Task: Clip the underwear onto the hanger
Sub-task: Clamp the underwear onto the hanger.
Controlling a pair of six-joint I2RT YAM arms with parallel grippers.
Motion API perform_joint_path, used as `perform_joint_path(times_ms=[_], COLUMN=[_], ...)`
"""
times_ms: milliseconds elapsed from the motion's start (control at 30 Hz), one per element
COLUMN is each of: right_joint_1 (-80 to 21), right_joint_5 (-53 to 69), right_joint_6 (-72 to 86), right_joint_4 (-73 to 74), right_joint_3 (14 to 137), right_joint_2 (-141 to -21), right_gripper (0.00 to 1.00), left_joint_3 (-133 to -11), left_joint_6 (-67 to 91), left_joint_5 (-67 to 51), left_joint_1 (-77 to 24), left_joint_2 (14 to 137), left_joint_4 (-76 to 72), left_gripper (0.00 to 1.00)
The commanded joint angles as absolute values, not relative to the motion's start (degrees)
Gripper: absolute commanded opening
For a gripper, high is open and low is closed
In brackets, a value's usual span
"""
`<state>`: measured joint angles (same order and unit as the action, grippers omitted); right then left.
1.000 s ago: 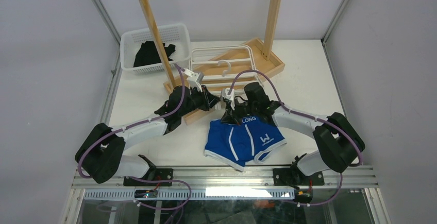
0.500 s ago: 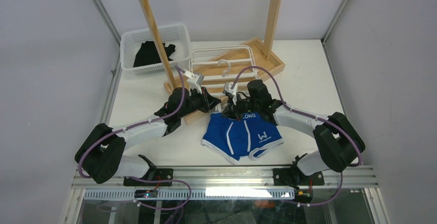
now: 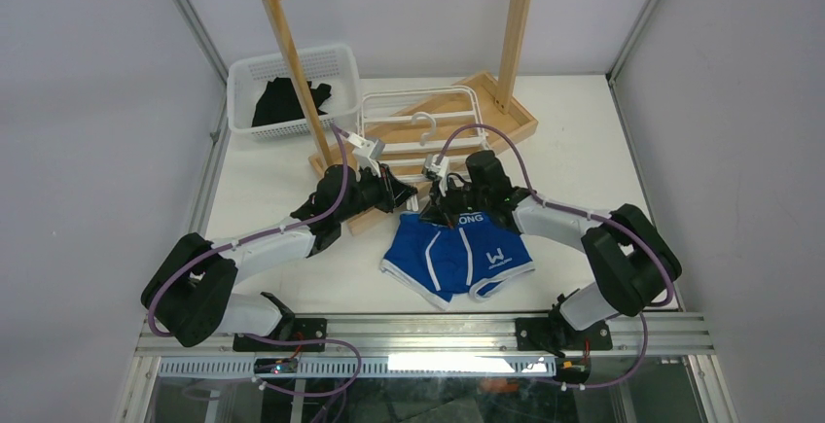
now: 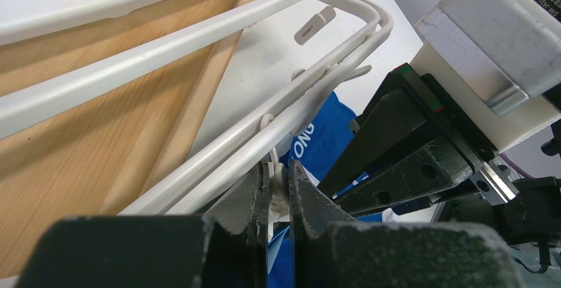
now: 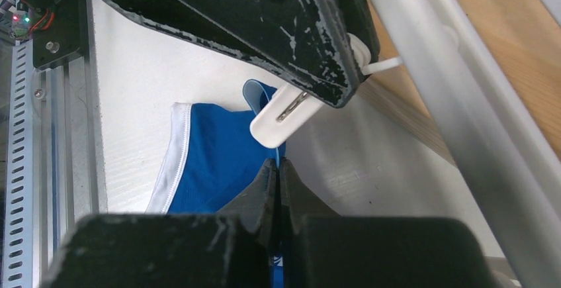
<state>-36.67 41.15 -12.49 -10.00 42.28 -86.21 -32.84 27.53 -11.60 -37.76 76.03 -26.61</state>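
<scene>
Clipping is not yet done. Your left jaws are narrow, pinching one clip (image 5: 286, 112) on the 6 o'clock bar of the hanger (image 4: 165, 47). Your right jaws are shut on the waistband of the underwear (image 3: 457, 258), holding it raised just beside that clip. The rest lies on the desk (image 3: 584, 151), at 6 o'clock of the hanger. Judged remaining: seat the band in the clip, then release. The hanger is rigid white plastic rod with rounded corners. The underwear is soft blue fabric with white trim.

Right end effector (image 3: 434, 211) dragged underwear (image 3: 455, 258) back, closer to hanger (image 3: 425, 120).
</scene>
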Motion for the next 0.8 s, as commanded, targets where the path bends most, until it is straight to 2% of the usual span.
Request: perform_joint_path(times_ms=[0, 767], right_joint_1=[-36.0, -35.2], right_joint_5=[40.9, 44.0], right_joint_6=[-11.5, -10.7], right_joint_4=[-12.4, -13.3], right_joint_3=[44.3, 44.6], right_joint_2=[-86.0, -85.0], right_gripper=[0.00, 0.00], left_joint_3=[-32.8, -32.7], left_joint_6=[27.0, 26.7], left_joint_5=[-18.3, -19.6], left_joint_1=[-38.2, -38.2], left_joint_2=[74.0, 75.7], left_joint_4=[-30.6, -31.6], left_gripper=[0.00, 0.00])
